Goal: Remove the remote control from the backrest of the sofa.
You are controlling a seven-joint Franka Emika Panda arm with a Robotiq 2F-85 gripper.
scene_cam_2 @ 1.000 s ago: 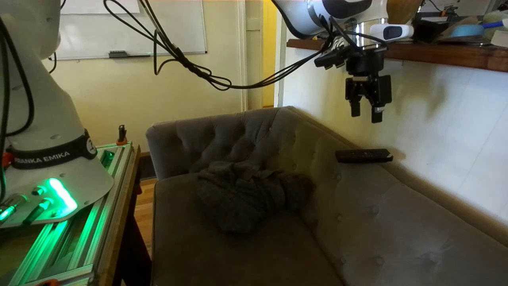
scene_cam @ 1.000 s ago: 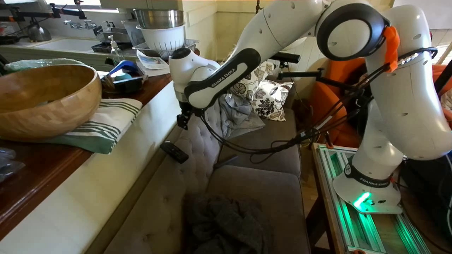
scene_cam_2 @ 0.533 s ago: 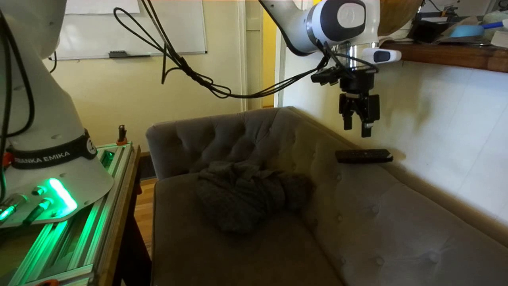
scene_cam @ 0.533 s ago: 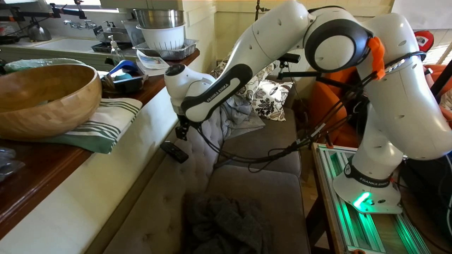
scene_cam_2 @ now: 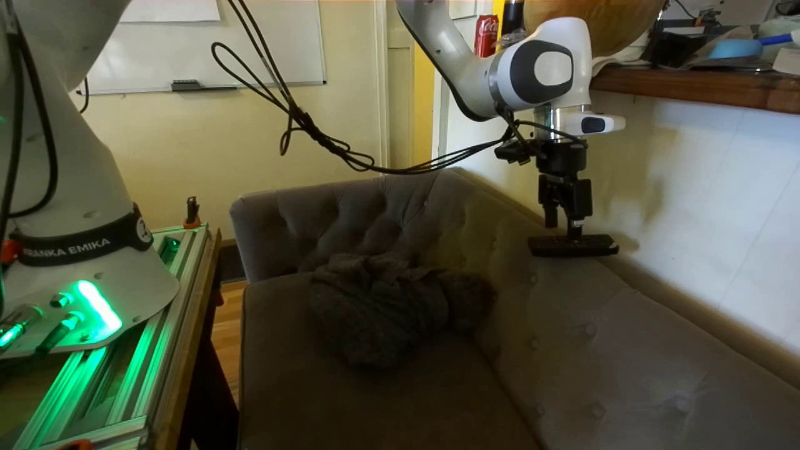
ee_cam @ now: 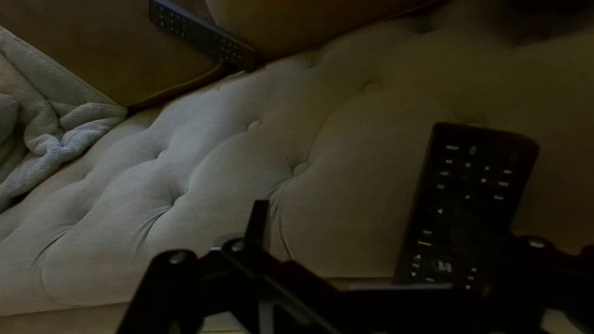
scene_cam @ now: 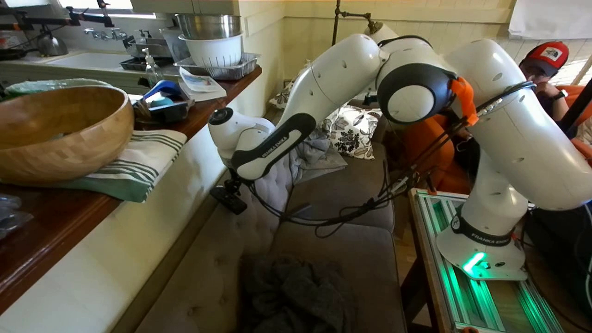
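Remote control lies on backrest, gripper close by, 2 fingers parted.

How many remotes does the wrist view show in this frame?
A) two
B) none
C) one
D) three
A: a black remote control lies on the tufted backrest, and a second remote lies lower down, on the seat.
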